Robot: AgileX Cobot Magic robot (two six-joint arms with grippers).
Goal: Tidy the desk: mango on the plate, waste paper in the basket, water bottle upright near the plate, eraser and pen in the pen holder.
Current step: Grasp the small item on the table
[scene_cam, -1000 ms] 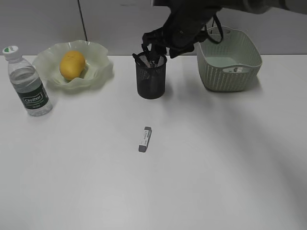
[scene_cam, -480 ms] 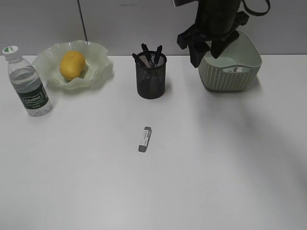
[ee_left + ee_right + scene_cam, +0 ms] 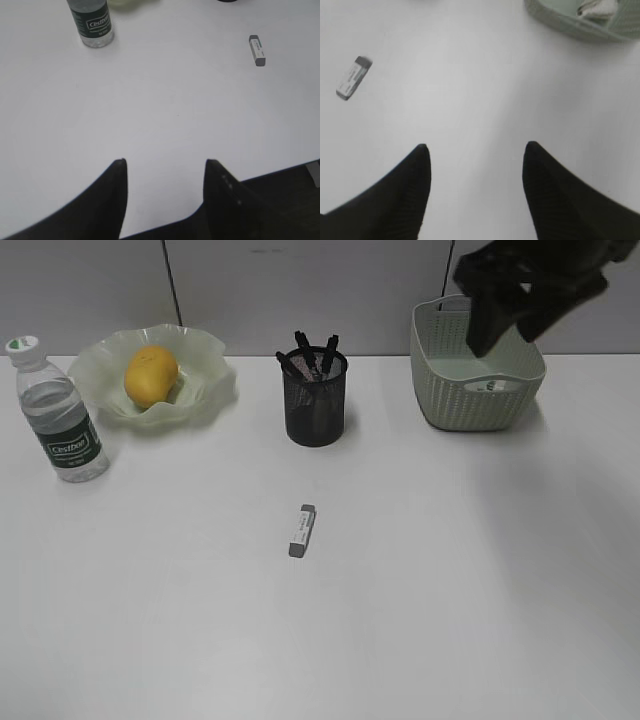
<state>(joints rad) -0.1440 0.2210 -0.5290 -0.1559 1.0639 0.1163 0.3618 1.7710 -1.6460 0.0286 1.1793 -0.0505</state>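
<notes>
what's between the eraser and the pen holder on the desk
Nothing: in the exterior view, only bare white desk separates the eraser from the pen holder standing behind it.

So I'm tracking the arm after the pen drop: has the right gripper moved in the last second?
Yes. In the exterior view the right gripper has swung rightward, from over the pen holder to above the basket.
</notes>
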